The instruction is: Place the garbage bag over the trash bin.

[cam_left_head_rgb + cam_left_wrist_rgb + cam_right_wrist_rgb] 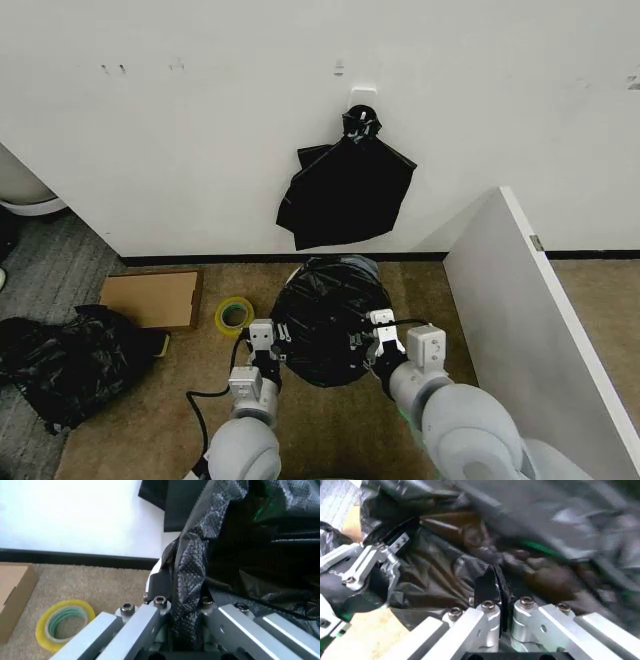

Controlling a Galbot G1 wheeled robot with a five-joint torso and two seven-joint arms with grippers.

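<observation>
On the carpeted floor [330,430], from the left, lie one lumpy black heap [60,365], one flat cardboard box [150,298] and one yellow tape roll [234,316], then the one garbage bag [330,320], with one bunch of black bags [345,190] hanging from a hook on the wall above it and one white panel [530,320] leaning at the right. The garbage bag sits in the middle of the floor just before the wall, spread over the bin's opening, its mouth facing up and its long axis roughly upright; the trash bin it covers is hidden except for a sliver of white rim [156,567] in the left wrist view. Two grippers flank the bag. The left gripper [264,345] is at the bag's left side, its fingers [155,583] closed to a narrow gap and pinching a vertical fold of wrinkled film between them. The right gripper [385,340] is at the bag's right side, its fingers [485,587] nearly together and clamped on a crease of the same film, as the right wrist view shows.
</observation>
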